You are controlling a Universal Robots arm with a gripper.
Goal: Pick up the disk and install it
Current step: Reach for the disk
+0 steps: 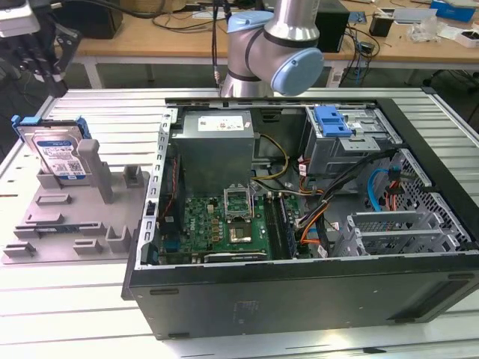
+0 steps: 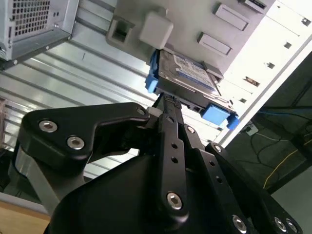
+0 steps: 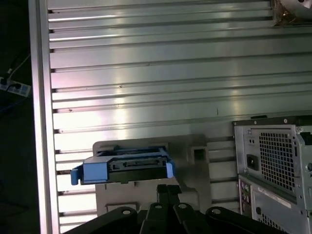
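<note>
The gripper [image 2: 169,101], its fingers pressed together and holding nothing, hangs close to the disk [image 2: 187,73], which leans in a grey holder [image 1: 75,224] beside the open computer case [image 1: 299,299].

This is a robotics lab or workshop, for a robot arm [image 1: 277,52] stands at a ribbed metal table [image 1: 75,314] bearing an opened computer case [image 1: 299,292] with its circuit board [image 1: 217,221] bare and a grey parts holder [image 1: 75,224], while wooden benches [image 1: 150,36] behind carry cables [image 1: 179,16] and small electronics [image 1: 382,22].
</note>
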